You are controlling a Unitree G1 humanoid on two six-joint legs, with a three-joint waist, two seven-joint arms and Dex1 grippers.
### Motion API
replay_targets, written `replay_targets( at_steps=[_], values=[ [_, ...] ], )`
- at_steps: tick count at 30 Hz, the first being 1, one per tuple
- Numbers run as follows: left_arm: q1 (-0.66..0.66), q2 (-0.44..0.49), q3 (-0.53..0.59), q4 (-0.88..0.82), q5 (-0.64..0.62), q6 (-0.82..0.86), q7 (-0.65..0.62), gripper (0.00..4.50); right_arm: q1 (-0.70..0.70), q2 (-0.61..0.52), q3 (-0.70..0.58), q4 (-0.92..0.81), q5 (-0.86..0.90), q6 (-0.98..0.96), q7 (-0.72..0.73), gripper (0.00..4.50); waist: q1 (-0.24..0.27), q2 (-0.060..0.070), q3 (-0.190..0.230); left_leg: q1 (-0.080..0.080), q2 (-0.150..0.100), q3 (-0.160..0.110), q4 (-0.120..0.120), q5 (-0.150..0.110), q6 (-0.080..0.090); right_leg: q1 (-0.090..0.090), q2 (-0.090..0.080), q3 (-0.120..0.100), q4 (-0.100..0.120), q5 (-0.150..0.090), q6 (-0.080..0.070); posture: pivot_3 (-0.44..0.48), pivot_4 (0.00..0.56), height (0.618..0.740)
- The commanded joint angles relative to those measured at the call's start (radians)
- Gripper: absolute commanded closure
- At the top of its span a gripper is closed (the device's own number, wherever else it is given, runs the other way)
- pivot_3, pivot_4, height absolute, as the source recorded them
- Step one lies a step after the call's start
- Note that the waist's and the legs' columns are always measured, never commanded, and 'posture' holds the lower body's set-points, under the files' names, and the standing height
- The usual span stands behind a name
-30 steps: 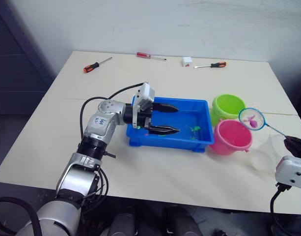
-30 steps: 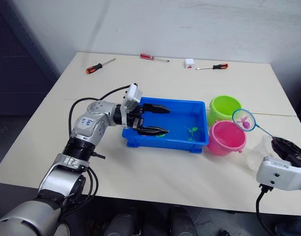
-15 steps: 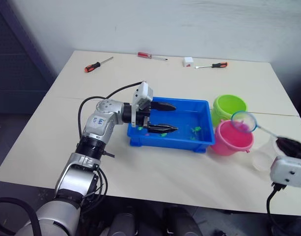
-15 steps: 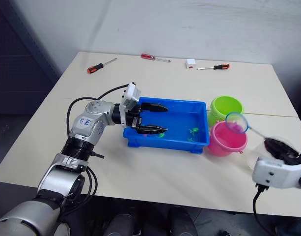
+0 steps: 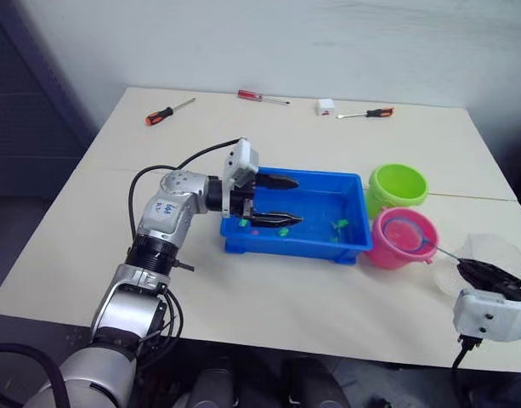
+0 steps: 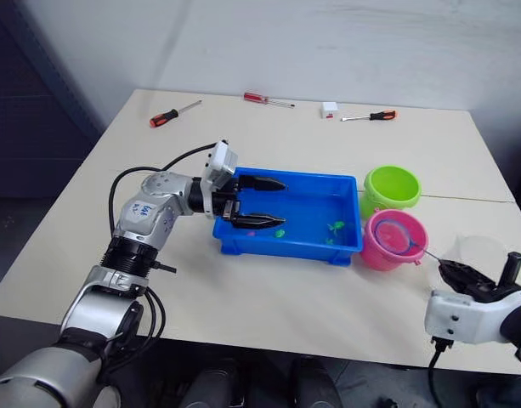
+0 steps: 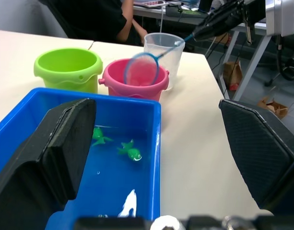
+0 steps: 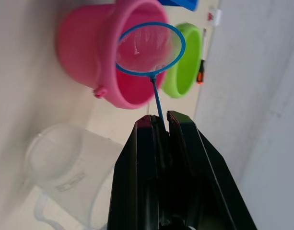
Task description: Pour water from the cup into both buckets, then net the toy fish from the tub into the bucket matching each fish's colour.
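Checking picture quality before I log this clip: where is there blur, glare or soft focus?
Left wrist view: the left gripper's near jaws are large and soft, while the pink bucket and net are sharp. Right wrist view: the net's hoop is crisp, the clear cup is hazy and pale. Head views: even, soft light, with faint shadows under the blue tub.

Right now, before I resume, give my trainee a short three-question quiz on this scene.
1. True or false: the net hoop is over the pink bucket.
2. Which gripper holds the net's handle? A) left B) right
3. Fill in: the fish visible in the tub are ____ in colour.

Key: 1 true; 2 B, the right gripper is shut on it, while the left gripper hangs open over the tub; 3 green and pink.
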Motion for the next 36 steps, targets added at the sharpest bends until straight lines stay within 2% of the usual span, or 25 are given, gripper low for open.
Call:
replay_targets(
  at_steps=[1,4,5,10,13,18,23,27,36],
  values=[
    [0.007,0.015,0.013,-0.028,0.004,-0.013,0.001,0.07,-0.076,0.018,-0.032,-0.046,0.084,0.103,-0.018,4.50,0.001,0.000,0.000,0.001,0.000,0.000,0.000,0.000,0.000,0.001,0.000,0.000,0.000,0.000,0.000,0.000,0.150,0.740],
    [0.024,0.051,0.015,-0.017,0.022,-0.018,-0.004,0.07,-0.150,0.009,0.009,-0.083,0.135,0.195,0.000,4.50,0.001,0.000,0.000,0.003,0.000,-0.001,-0.002,0.001,-0.002,0.001,0.000,-0.001,0.001,-0.001,-0.001,0.000,0.150,0.740],
    [0.035,0.073,0.020,-0.022,0.024,-0.010,-0.006,0.07,-0.206,0.003,0.059,-0.105,0.182,0.258,0.009,4.50,-0.002,0.000,0.000,0.004,0.000,0.000,-0.003,0.001,-0.002,0.001,0.001,0.000,0.001,-0.001,-0.001,0.000,0.150,0.740],
    [0.114,0.201,0.050,-0.083,0.022,0.039,-0.017,0.07,-0.422,0.050,0.380,-0.181,0.377,0.594,0.044,4.50,-0.019,0.000,0.000,0.006,0.001,-0.001,-0.004,0.002,-0.004,0.001,0.001,-0.001,0.003,-0.001,-0.002,0.000,0.150,0.740],
    [0.198,0.314,0.074,-0.132,0.046,0.040,-0.012,0.07,-0.562,0.104,0.572,-0.138,0.427,0.729,0.036,4.50,-0.031,0.000,0.000,0.007,0.001,-0.001,-0.006,0.002,-0.004,0.001,0.000,0.000,0.002,-0.002,-0.003,0.000,0.150,0.740],
    [0.300,0.418,0.132,-0.267,0.019,0.103,0.022,0.07,-0.708,0.103,0.782,-0.033,0.437,0.807,0.074,4.50,-0.009,-0.001,0.000,0.007,0.001,-0.003,-0.013,0.002,-0.004,0.000,-0.002,-0.003,0.001,-0.003,-0.006,0.000,0.150,0.740],
    [0.402,0.456,0.186,-0.418,0.002,0.169,0.088,0.07,-0.837,0.103,0.943,0.165,0.373,0.715,0.085,4.50,-0.001,-0.001,0.000,0.006,0.000,-0.002,-0.014,0.000,-0.002,0.000,-0.003,-0.003,-0.001,-0.003,-0.006,0.000,0.150,0.740],
    [0.464,0.453,0.222,-0.509,-0.025,0.219,0.144,0.07,-0.882,0.090,1.002,0.260,0.312,0.627,0.073,4.50,-0.002,-0.001,0.000,0.006,0.000,-0.002,-0.016,0.001,-0.002,-0.001,-0.003,-0.003,-0.001,-0.003,-0.006,0.000,0.150,0.740],
    [0.526,0.466,0.252,-0.576,-0.056,0.249,0.199,0.07,-0.941,0.064,0.982,0.303,0.287,0.581,0.077,4.50,-0.019,-0.001,0.000,0.006,0.000,-0.003,-0.016,0.001,-0.002,-0.001,-0.003,-0.004,-0.001,-0.003,-0.006,0.000,0.150,0.740]
  ],
)
